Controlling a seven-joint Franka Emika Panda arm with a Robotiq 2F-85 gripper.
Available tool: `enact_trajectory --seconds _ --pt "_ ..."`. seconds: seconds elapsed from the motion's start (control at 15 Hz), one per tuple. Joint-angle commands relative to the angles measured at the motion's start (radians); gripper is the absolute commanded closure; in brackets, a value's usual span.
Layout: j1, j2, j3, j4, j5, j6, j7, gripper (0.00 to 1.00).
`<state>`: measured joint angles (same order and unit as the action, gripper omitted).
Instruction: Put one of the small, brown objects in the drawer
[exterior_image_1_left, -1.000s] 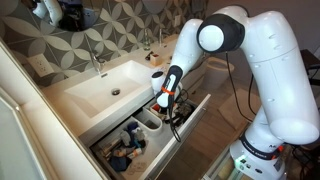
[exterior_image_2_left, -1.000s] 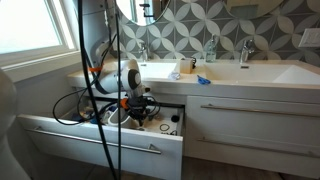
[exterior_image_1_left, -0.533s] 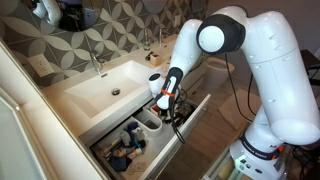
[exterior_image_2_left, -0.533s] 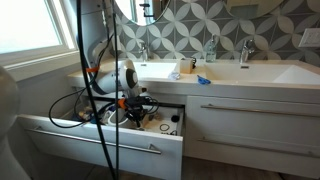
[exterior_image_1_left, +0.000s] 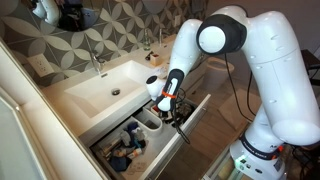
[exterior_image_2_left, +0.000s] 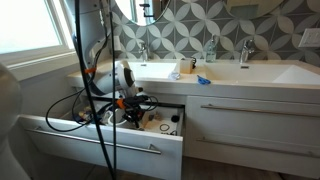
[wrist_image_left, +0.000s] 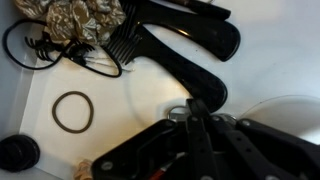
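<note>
Your gripper (wrist_image_left: 197, 115) fills the lower part of the wrist view as a dark, blurred mass. Its fingers run together toward the middle, and the jaws are closed, but you cannot tell whether anything sits between them.

In both exterior views the gripper (exterior_image_1_left: 172, 112) (exterior_image_2_left: 135, 108) hangs pointing down over the pulled-out drawer (exterior_image_1_left: 190, 122) (exterior_image_2_left: 100, 140), near its right-hand end as seen in an exterior view (exterior_image_2_left: 170, 125).

The small brown object (wrist_image_left: 72, 110), which reads as a thin brown ring, lies flat on the white drawer floor (wrist_image_left: 140, 105). It lies well apart from the fingertips and touches nothing else.

Around it you see:
- a black comb (wrist_image_left: 175, 55) lying diagonally across the floor, its handle end near the gripper;
- a tangle of thin black loops (wrist_image_left: 55, 50) beside the comb's teeth;
- a round black item (wrist_image_left: 18, 152) at the lower left edge.

White divider cups (exterior_image_1_left: 150, 122) stand inside the drawer beside the arm. The white sink (exterior_image_1_left: 100, 90) sits on the counter directly above the drawer.
</note>
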<state>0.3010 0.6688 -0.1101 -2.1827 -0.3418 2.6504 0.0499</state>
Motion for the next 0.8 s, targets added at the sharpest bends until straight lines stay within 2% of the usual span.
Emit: enact_trajectory --seconds 0.0,0.33,0.4,0.47,0.73 --pt "0.026 -0.099 -0.010 -0.070 -0.066 -0.041 0.012 1.00" --pt "0.007 -0.290 -0.007 -0.194 -0.104 -0.040 0.026 1.00" --pt "0.000 -0.332 -0.011 -0.217 -0.113 -0.042 0.033 0.74" --pt "-0.009 -0.366 -0.010 -0.234 -0.122 -0.049 0.036 0.73" --pt "-0.083 -0.489 0.010 -0.302 -0.114 -0.026 0.015 0.47"
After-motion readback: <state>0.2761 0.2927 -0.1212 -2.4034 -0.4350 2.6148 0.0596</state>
